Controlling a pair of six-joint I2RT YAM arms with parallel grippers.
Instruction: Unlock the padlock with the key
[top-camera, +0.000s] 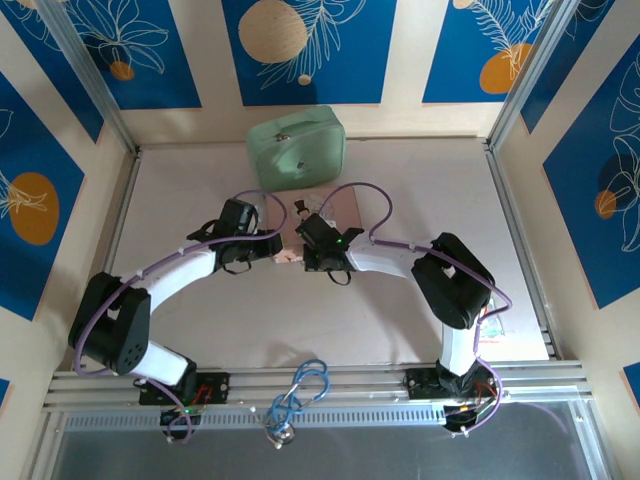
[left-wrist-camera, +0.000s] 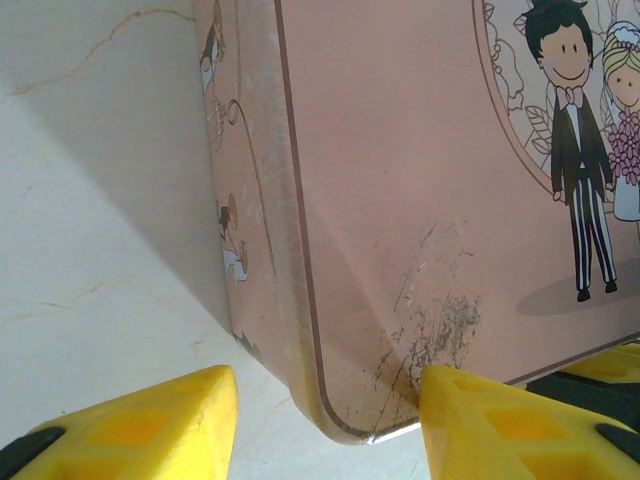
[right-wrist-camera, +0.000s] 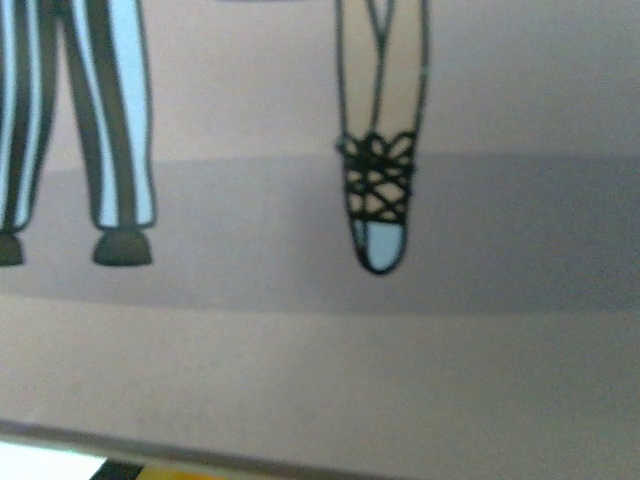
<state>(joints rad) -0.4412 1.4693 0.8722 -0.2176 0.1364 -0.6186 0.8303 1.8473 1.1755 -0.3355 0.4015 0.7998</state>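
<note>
Working over a pale table (top-camera: 400, 300). At its far edge, a mint-green zipped case (top-camera: 297, 148). Just nearer, a pink box (left-wrist-camera: 420, 180) printed with a cartoon bride and groom, scuffed at one corner.

Straddling that scuffed corner with the left gripper (left-wrist-camera: 328, 388): jaws apart, one yellow finger (left-wrist-camera: 150, 420) clear of the box wall, so released rather than clamped.

Reaching low in front of the box (top-camera: 301, 212) with the right gripper, past the lid edge near the printed feet; cannot tell whether clenched, or on what.

Cannot place the padlock or the key; probably at the box edge under the right gripper.

Reads as an early step: bracing the box and reaching for lock or key. Next calls for a firm pinch on the key, then lining it up with the keyhole.
</note>
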